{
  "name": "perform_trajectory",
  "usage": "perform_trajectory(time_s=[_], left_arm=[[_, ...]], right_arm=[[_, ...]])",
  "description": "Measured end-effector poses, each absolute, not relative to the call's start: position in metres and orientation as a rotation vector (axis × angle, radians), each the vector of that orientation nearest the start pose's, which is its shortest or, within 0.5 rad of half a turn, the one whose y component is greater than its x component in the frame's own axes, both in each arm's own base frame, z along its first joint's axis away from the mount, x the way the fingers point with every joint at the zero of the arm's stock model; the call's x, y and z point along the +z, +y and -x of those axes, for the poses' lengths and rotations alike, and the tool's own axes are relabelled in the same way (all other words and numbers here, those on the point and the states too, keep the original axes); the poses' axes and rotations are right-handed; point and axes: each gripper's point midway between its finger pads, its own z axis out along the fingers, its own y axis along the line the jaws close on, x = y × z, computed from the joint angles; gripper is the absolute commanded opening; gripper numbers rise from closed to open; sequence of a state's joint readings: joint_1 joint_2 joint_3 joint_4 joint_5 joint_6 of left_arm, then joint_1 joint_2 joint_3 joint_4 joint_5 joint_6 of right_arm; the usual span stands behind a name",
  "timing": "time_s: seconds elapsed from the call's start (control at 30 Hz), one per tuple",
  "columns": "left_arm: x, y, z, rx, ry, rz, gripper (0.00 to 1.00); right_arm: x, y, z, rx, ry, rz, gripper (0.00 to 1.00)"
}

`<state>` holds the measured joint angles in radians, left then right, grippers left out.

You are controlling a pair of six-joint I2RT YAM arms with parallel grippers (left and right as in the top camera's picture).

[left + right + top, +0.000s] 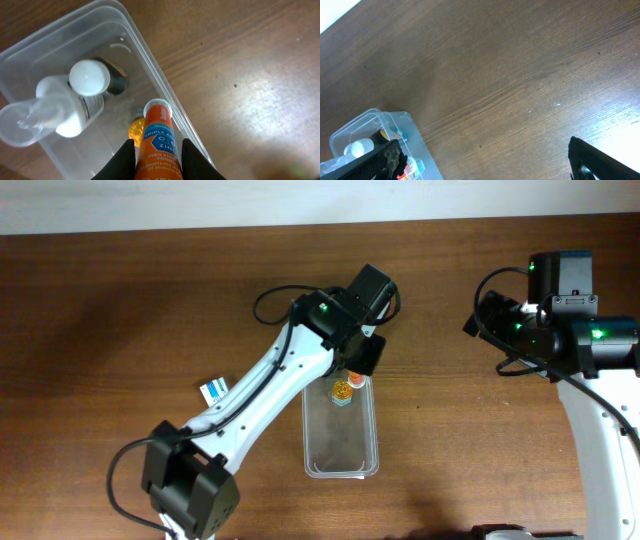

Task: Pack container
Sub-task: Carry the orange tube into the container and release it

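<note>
Brown wooden table (120, 300) under us, and we are seeing the clear container (341, 450) lying at centre, holding a white bottle (75, 100). At its far end the left gripper (158, 150) is clamping an orange vitamin tube (159, 130), tip at the rim. Well off right, the right gripper (485, 160) is hovering, jaws wide apart.

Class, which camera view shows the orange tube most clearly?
The left wrist view: the orange tube fills the foreground, label partly readable, in the left claw. Overhead shows only an orange speck; right wrist, a sliver at the edge.
</note>
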<state>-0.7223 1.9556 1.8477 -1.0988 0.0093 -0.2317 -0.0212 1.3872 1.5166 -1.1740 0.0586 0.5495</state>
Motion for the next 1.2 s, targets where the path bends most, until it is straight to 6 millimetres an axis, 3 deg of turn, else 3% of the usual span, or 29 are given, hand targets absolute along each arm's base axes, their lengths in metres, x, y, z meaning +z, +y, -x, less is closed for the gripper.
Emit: perform_trajectory(time_s=[0.37,0.6,0.83,1.2], left_arm=[[0.153,-0.315,-0.363,-0.239,2.680,-0.665,0.18],[0.122,-0.312,-0.359,-0.189,2.755,-0.684,0.16],[0.122,-0.310,-0.362,-0.171,2.749,-0.679,0.13],[0.134,-0.318,-0.391,-0.142,2.614,-0.635,0.12]], right_arm=[[0.252,-0.017,-0.330,0.110,2.505,-0.758,0.98],[0.252,-0.017,-0.330,0.110,2.505,-0.756,0.98],[0.252,-0.017,-0.330,0.110,2.505,-0.756,0.98],[0.252,-0.017,-0.330,0.110,2.505,-0.757,0.98]])
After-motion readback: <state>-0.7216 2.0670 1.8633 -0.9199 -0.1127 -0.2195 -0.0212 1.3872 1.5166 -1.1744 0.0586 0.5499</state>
